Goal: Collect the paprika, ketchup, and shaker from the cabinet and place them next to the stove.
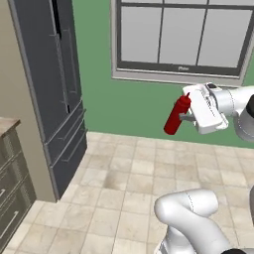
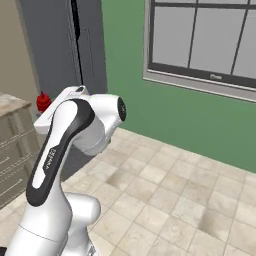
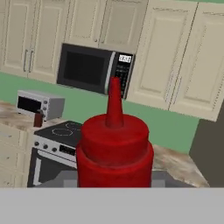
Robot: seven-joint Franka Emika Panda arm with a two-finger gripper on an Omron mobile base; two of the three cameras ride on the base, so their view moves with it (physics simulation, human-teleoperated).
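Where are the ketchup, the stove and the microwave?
ketchup [image 3: 114, 148]: hand view, on the bottle's red shoulder.
stove [image 3: 65, 130]: hand view, on the black cooktop.
microwave [image 3: 85, 68]: hand view, on the dark door.

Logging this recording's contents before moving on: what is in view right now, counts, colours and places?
ketchup: 1, bright red, held in the air before the green wall
paprika: 1, dark red-brown, counter left of the stove
stove: 1, black top, steel front, under the microwave
microwave: 1, black, among cream cabinets
toaster oven: 1, grey, counter behind the paprika
window: 1, grey frame, green wall
fridge: 1, dark grey, left
gripper: 1, white, fingers shut on the ketchup
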